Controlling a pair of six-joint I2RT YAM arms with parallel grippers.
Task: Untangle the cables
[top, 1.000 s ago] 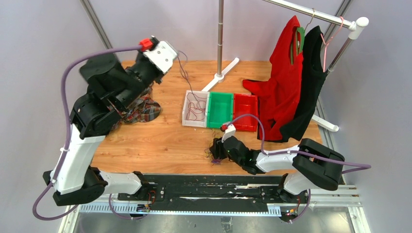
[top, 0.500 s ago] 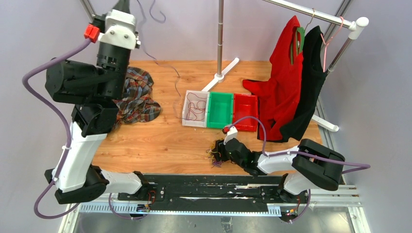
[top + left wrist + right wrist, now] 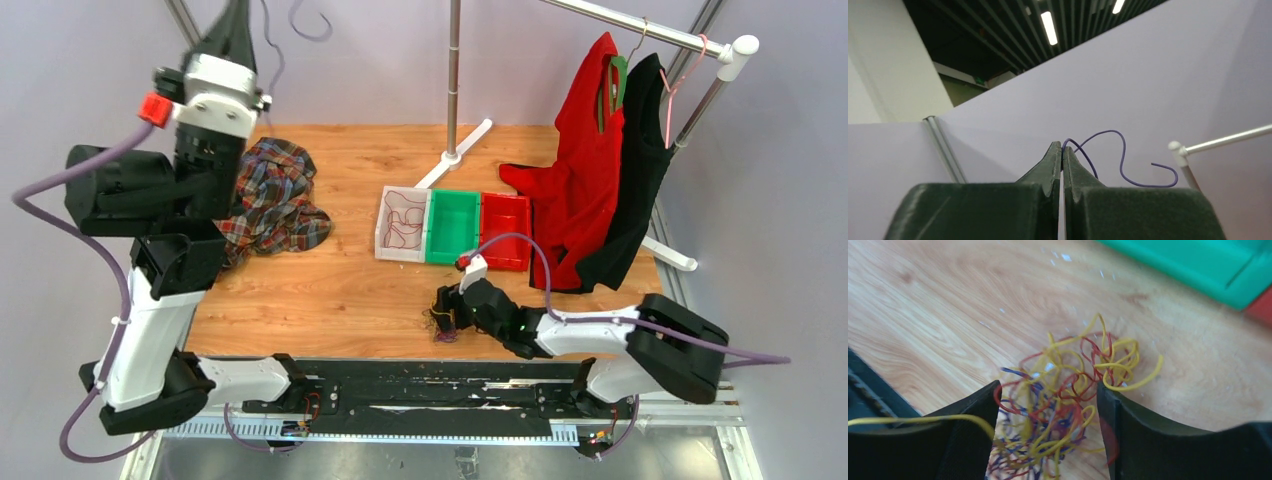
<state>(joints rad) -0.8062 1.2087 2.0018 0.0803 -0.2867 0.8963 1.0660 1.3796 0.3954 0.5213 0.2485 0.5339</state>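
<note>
The cables are a tangle of red, yellow and purple strands lying on the wooden table near its front edge. My right gripper is low over the tangle. In the right wrist view the right gripper stands open, its fingers on either side of the tangle. My left gripper is raised high at the upper left, pointing up. In the left wrist view the left gripper is shut on a single purple cable that curls to the right. The same purple cable shows curling in the air in the top view.
A white bin holding dark red cables, a green bin and a red bin stand in a row mid-table. A plaid cloth lies left. A garment rack with red and black clothes stands right.
My left arm swung further up, lifting the purple cable higher into the air. The right gripper's fingers opened wider around the tangle.
</note>
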